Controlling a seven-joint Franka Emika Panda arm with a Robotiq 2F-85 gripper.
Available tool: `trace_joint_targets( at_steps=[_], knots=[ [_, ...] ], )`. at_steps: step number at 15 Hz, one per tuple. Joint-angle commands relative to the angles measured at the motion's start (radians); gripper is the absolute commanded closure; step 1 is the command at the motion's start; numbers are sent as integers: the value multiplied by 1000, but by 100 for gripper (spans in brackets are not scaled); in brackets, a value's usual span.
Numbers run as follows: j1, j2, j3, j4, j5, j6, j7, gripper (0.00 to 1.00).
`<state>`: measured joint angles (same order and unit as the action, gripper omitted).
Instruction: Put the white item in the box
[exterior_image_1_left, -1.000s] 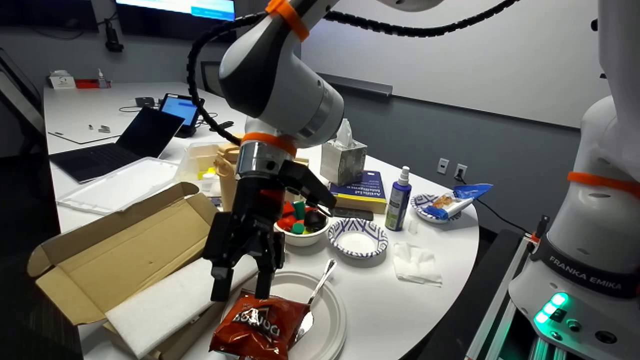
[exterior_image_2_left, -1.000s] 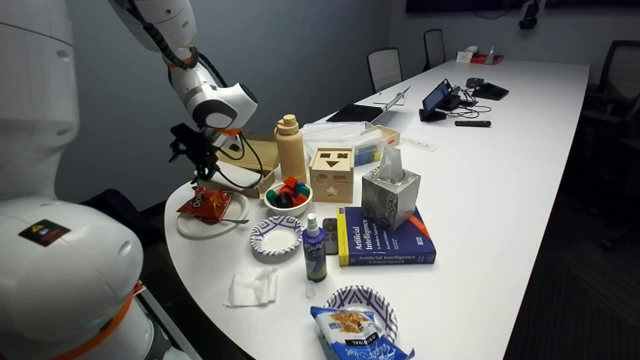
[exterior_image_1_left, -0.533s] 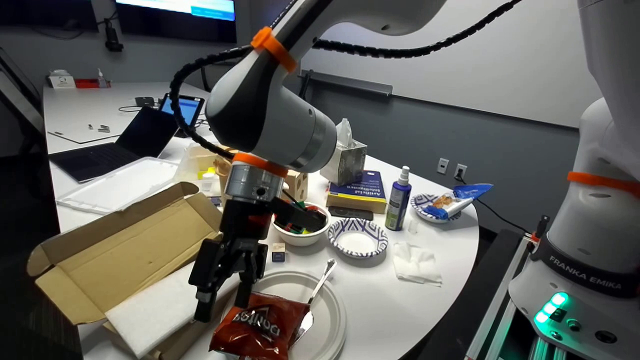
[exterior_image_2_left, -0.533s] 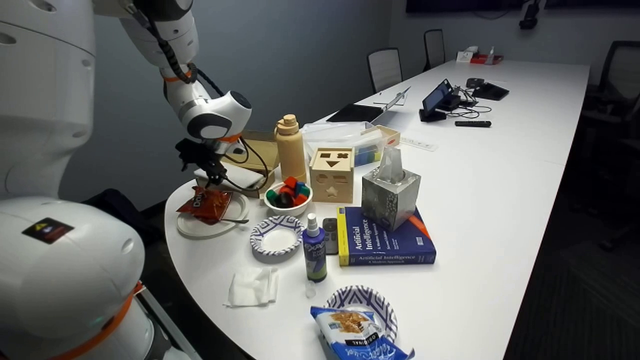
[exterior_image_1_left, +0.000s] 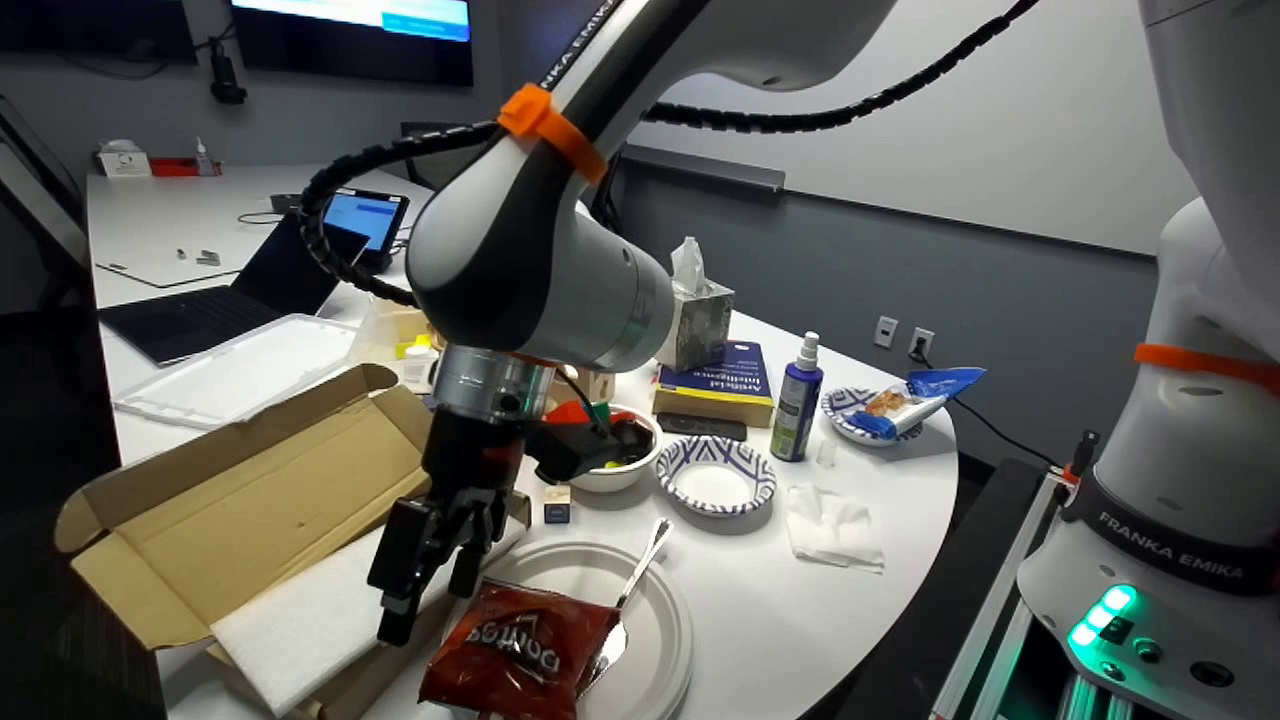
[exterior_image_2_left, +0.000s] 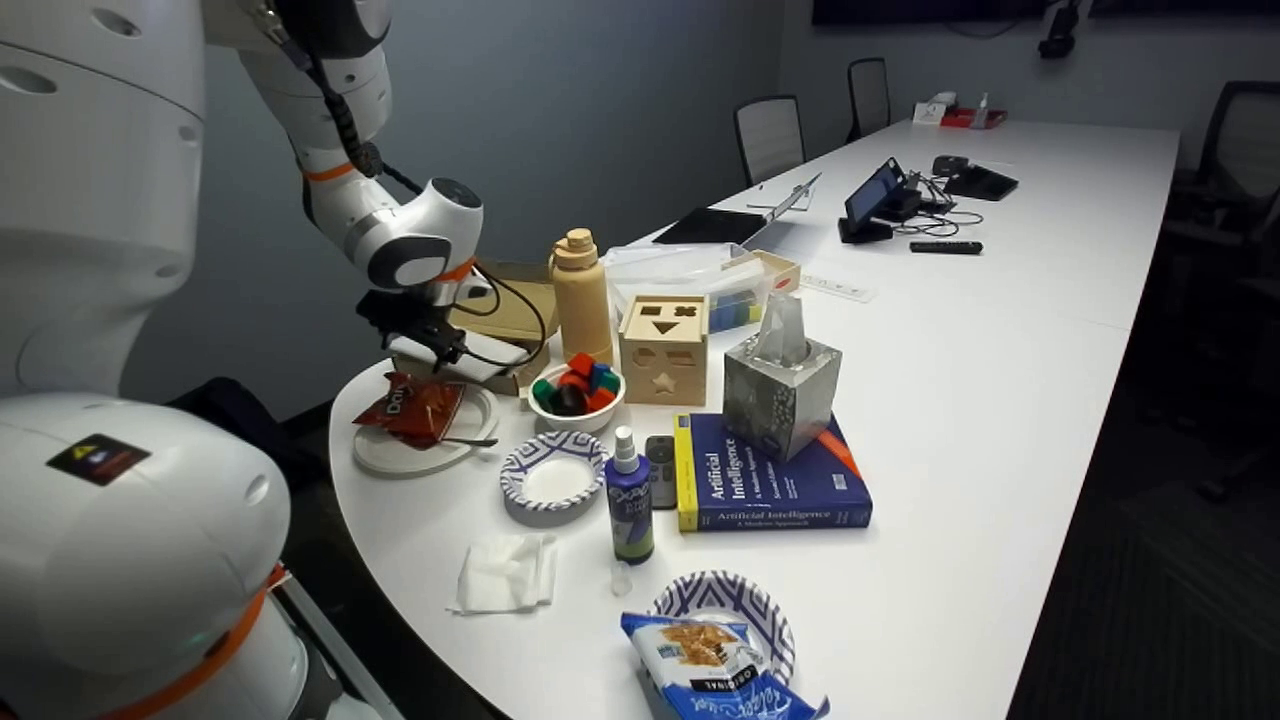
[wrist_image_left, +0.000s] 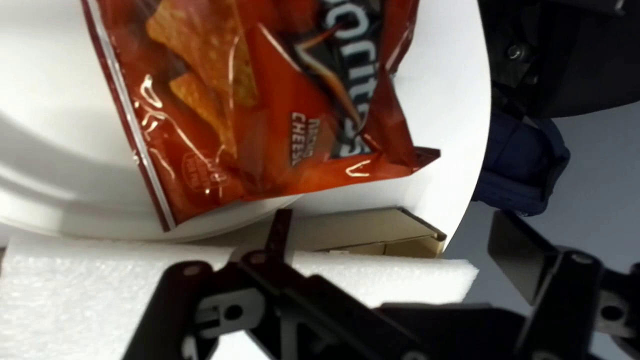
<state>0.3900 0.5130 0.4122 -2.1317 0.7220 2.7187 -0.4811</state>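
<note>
The white item, a thick flat white foam-like slab (exterior_image_1_left: 310, 610), lies slanted across the open brown cardboard box (exterior_image_1_left: 260, 500) in an exterior view. It also shows in an exterior view (exterior_image_2_left: 485, 352) and in the wrist view (wrist_image_left: 75, 295). One box side (wrist_image_left: 360, 225) shows beside the slab in the wrist view, with a gap into the box. My gripper (exterior_image_1_left: 430, 605) is open and empty, pointing down above the slab's edge nearer the plate. In the wrist view the slab's end shows between the fingers (wrist_image_left: 397, 245), below them. The box's inside under the slab is mostly hidden.
A red chip bag (exterior_image_1_left: 520, 650) and a fork (exterior_image_1_left: 640, 575) lie on a round plate (exterior_image_1_left: 670, 640) close beside the box. A bowl of coloured blocks (exterior_image_2_left: 575, 410), a tan bottle (exterior_image_2_left: 580, 300) and a wooden box (exterior_image_2_left: 663, 360) stand nearby. A small cube (exterior_image_1_left: 557, 505) lies near the bowl.
My gripper has moved away from over the chip bag and plate toward the slab, with the wrist turning and lowering a little. It stays open. The slab and box have not moved.
</note>
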Motion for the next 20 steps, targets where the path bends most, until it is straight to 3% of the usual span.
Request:
trace_joint_targets(
  at_steps=[1, 9, 20],
  knots=[
    [-13, 4, 4, -10, -128, 49, 88, 0],
    [-58, 6, 21, -14, -324, 44, 236, 0],
    [-32, -5, -45, -7, -529, 21, 390, 0]
  ],
)
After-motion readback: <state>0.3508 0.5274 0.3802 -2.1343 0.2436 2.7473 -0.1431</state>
